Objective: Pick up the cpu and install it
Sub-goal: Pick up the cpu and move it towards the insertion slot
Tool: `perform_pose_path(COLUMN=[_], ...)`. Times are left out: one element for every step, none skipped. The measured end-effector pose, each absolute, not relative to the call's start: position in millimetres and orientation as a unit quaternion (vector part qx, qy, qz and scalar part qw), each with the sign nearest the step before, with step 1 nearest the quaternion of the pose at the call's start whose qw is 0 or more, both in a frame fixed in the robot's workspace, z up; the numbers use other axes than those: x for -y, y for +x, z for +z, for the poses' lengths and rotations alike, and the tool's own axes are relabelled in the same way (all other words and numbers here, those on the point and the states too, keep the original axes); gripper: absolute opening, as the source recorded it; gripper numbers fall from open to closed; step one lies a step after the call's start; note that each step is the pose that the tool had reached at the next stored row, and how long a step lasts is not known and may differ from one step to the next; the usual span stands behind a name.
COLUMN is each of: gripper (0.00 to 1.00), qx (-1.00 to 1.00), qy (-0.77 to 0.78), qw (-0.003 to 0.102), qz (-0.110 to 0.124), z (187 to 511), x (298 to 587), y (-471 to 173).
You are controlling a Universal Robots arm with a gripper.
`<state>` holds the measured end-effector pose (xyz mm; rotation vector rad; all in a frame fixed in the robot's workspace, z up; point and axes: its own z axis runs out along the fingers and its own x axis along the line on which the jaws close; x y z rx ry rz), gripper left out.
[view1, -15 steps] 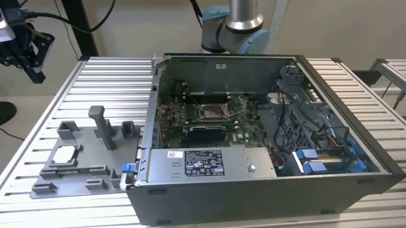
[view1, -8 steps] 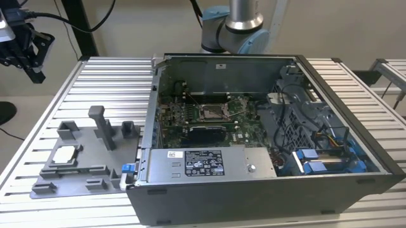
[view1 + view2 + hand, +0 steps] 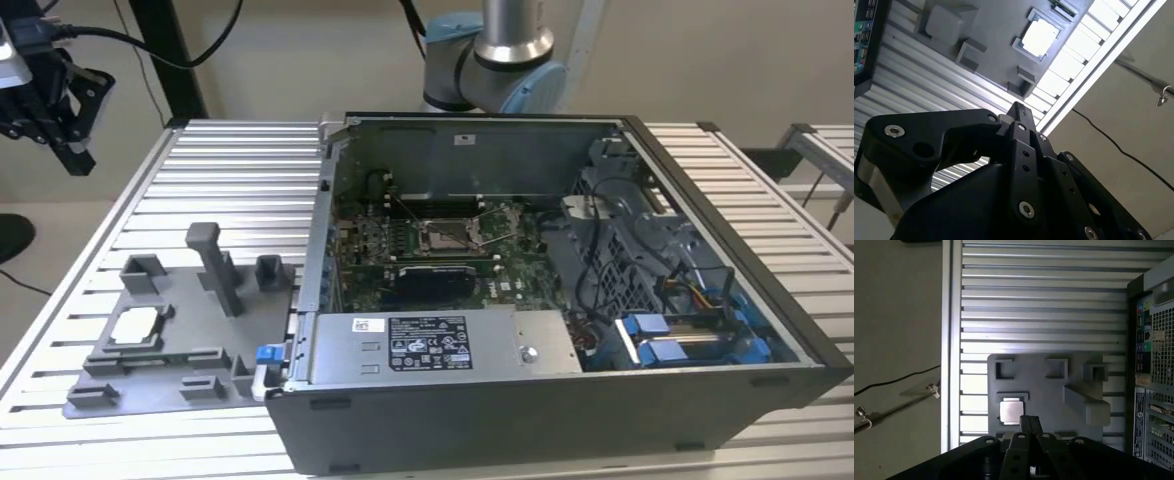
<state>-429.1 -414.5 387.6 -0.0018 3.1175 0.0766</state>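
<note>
The cpu [image 3: 136, 325] is a small pale silver square lying flat in a recess of the grey fixture plate [image 3: 187, 365], at the exterior view's left. Both wrist views look down on the cpu [image 3: 1040, 37] [image 3: 1010, 410] from well above. My black gripper [image 3: 75, 158] hangs high in the air over the table's far left corner, clear of the fixture. Its fingertips [image 3: 1029, 420] are pressed together with nothing between them, and the gripper [image 3: 1019, 109] is shut. The dark square socket [image 3: 447, 237] with its metal frame sits on the motherboard inside the open computer case [image 3: 534, 410].
A grey upright post [image 3: 214, 265] and small blocks stand on the fixture plate near the cpu. The labelled power supply box [image 3: 427, 345] and blue drive bays [image 3: 681, 335] fill the case's near side. The ribbed aluminium table [image 3: 227, 170] ends close to the fixture's left.
</note>
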Motion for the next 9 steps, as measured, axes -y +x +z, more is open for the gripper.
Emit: perform_pose_path(gripper=[1.00, 1.00, 1.00, 1.00, 1.00, 1.00, 1.00, 1.00, 1.00], qx=[-1.000, -1.000, -1.000, -1.000, -1.000, -1.000, -1.000, -1.000, -1.000], qy=[-0.001, -0.001, -0.001, -0.001, -0.001, -0.001, -0.001, -0.001, -0.001], qw=[0.012, 0.012, 0.012, 0.012, 0.012, 0.012, 0.012, 0.011, 0.011], qz=[0.025, 0.025, 0.025, 0.025, 0.025, 0.025, 0.025, 0.025, 0.025], z=[387.6, 387.5, 387.5, 387.5, 387.5, 387.5, 387.5, 387.5, 387.6], x=[414.5, 414.5, 414.5, 414.5, 414.5, 414.5, 414.5, 414.5, 414.5], y=[-429.1, -429.1, -429.1, -429.1, -429.1, -429.1, -429.1, -429.1, -429.1])
